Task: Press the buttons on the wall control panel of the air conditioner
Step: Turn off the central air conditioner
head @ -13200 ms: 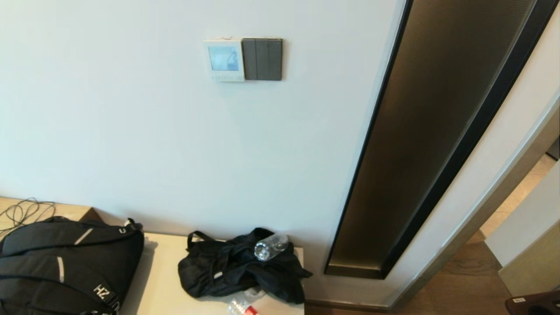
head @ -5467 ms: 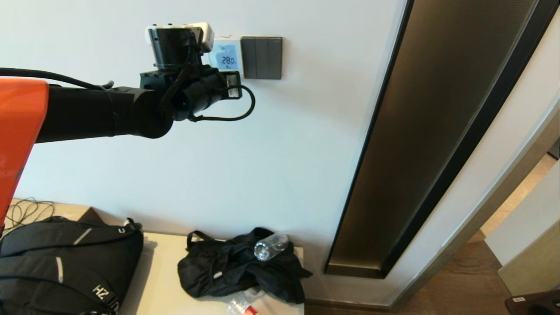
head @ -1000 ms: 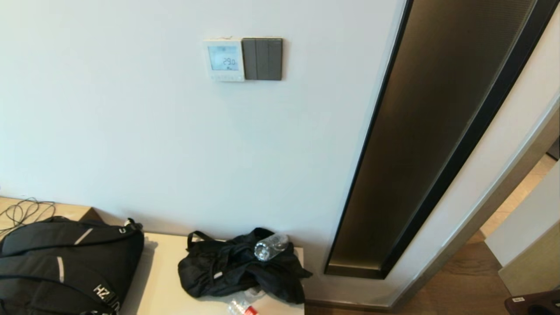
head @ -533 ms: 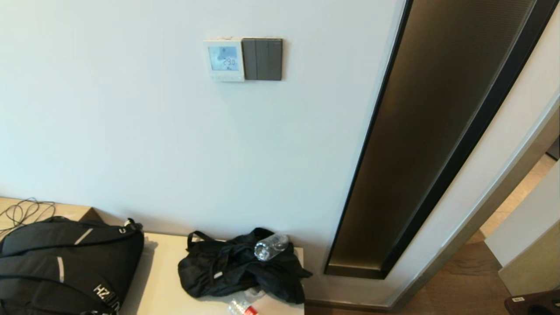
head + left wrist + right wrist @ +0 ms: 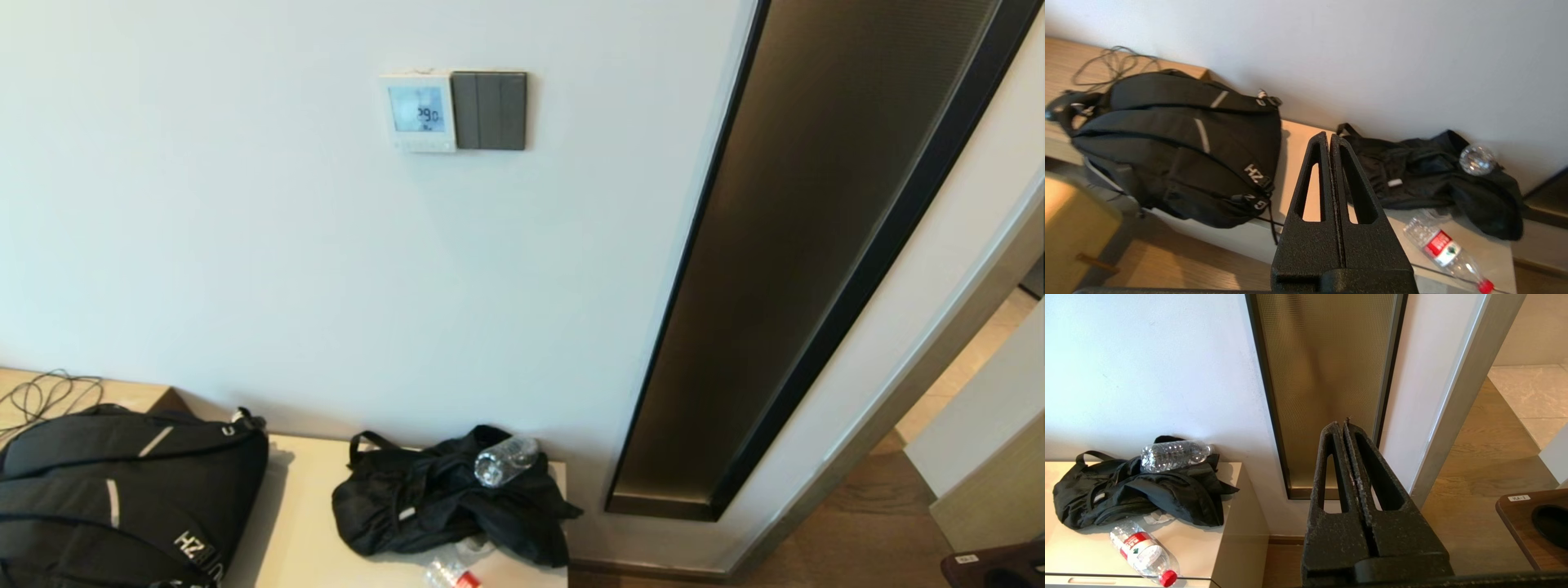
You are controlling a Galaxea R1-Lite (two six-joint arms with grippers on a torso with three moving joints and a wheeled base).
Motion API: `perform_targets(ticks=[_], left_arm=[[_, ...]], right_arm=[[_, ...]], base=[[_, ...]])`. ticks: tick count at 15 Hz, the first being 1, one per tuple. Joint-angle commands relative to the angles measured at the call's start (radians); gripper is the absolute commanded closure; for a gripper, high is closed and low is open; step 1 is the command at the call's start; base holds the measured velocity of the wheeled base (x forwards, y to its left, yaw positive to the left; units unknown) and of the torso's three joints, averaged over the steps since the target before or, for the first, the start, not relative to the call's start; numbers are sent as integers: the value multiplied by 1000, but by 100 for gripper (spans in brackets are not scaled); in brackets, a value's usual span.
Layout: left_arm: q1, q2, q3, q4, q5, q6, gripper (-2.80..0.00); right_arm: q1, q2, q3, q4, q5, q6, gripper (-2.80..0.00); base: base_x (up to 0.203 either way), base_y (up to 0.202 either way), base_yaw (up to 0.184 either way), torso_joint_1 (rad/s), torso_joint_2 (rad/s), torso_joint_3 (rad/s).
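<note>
The white air conditioner control panel (image 5: 417,111) hangs high on the wall, its lit screen reading 29.0, with a row of small buttons along its lower edge. A dark grey switch plate (image 5: 489,110) adjoins it on the right. Neither arm shows in the head view. My left gripper (image 5: 1329,138) is shut and empty, low down, facing the cabinet with the bags. My right gripper (image 5: 1342,425) is shut and empty, low down, facing the tall dark glass strip (image 5: 1327,375).
A low cabinet (image 5: 302,523) under the panel carries a black backpack (image 5: 122,498), a crumpled black bag (image 5: 441,498) with a clear bottle (image 5: 504,460) on it, and a red-capped bottle (image 5: 1145,553). A cable (image 5: 41,396) lies at left. A doorway opens at right.
The left arm, at the panel 5.5 s ago, has dropped out of the head view. The screen showed no number at first, then read 28.0, and reads 29.0 now. Only the left arm moved in the last second.
</note>
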Motion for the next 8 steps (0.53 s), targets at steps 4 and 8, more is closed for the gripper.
perform_targets(ticks=[4, 8], left_arm=[[0, -93, 97, 0, -57, 1, 0], [-3, -162, 124, 5, -125, 2, 0]], right_arm=[[0, 0, 1, 0, 1, 0, 0], [0, 0, 2, 0, 0, 0, 0]], base=[[0, 0, 0, 0, 0, 0], [0, 0, 0, 0, 0, 0]])
